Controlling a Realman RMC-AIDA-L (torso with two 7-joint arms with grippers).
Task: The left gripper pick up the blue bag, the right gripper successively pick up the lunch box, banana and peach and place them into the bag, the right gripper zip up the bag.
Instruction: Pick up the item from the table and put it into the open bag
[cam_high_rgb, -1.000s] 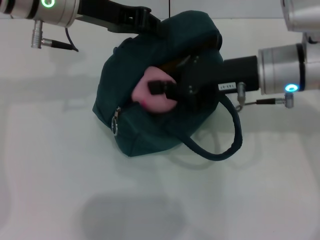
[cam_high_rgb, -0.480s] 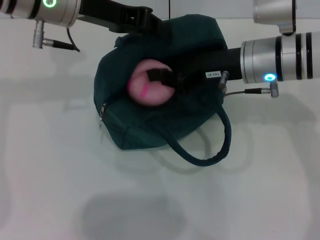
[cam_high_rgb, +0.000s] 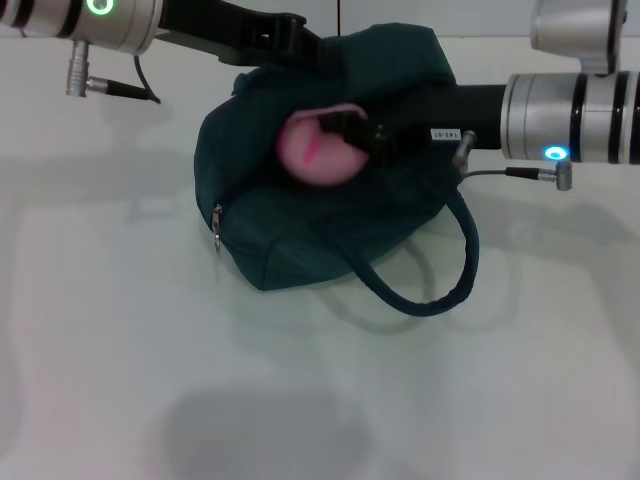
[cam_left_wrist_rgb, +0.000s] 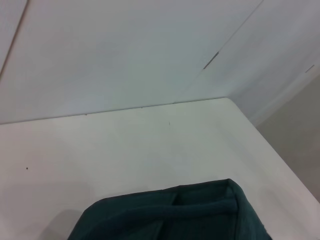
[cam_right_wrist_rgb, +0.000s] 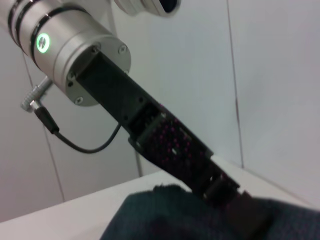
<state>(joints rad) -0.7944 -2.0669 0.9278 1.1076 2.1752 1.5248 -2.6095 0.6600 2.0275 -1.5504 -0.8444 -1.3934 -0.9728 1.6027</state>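
Fingers of right gripper (cam_high_rgb: 352, 132) pinching peach (cam_high_rgb: 315, 156) inside mouth of blue bag (cam_high_rgb: 300, 240) on worktop (cam_high_rgb: 120, 330). Left gripper (cam_high_rgb: 300, 45) on bag's far top edge; its fingers' state we cannot tell. We judge: peach placement step; next needs release, withdrawal, then zipper pull (cam_high_rgb: 217, 220).

Bright, even overhead light. Soft shadows fall on the white tabletop (cam_high_rgb: 120, 330) beneath the blue bag (cam_high_rgb: 300, 240). The right wrist view is soft and blurred up close.
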